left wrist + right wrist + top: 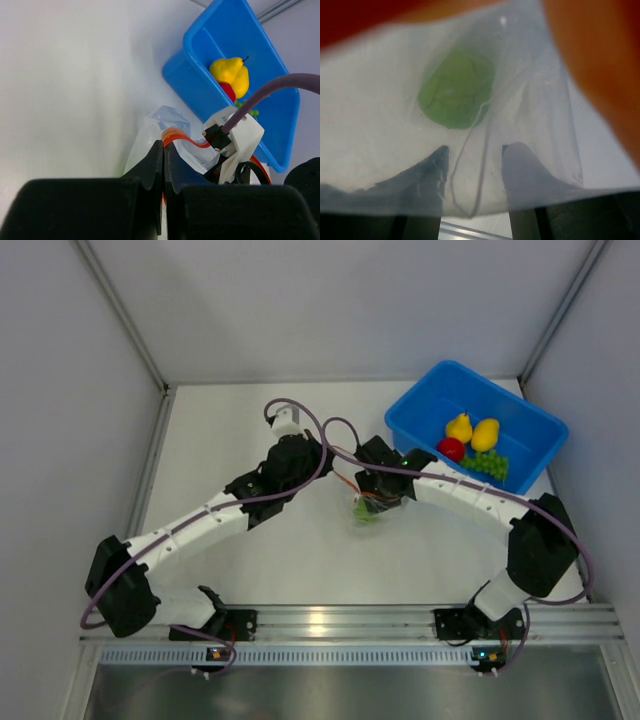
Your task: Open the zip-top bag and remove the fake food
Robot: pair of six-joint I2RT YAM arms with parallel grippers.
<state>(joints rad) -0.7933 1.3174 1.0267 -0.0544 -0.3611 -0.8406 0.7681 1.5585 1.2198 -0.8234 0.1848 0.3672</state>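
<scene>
The zip-top bag (150, 131) is pinched by its orange-red zip strip (181, 137) between the fully closed fingers of the left gripper (164, 146), while the green round fruit (456, 92) is seen inside it, just beyond the half-parted, unclamped fingers of the right gripper (476, 152).

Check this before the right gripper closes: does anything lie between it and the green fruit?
Seemingly no: in the right wrist view the clear film of the zip-top bag veils the right gripper's fingertips, and the green fruit lies beyond that film too. Nothing visible intervenes.
</scene>
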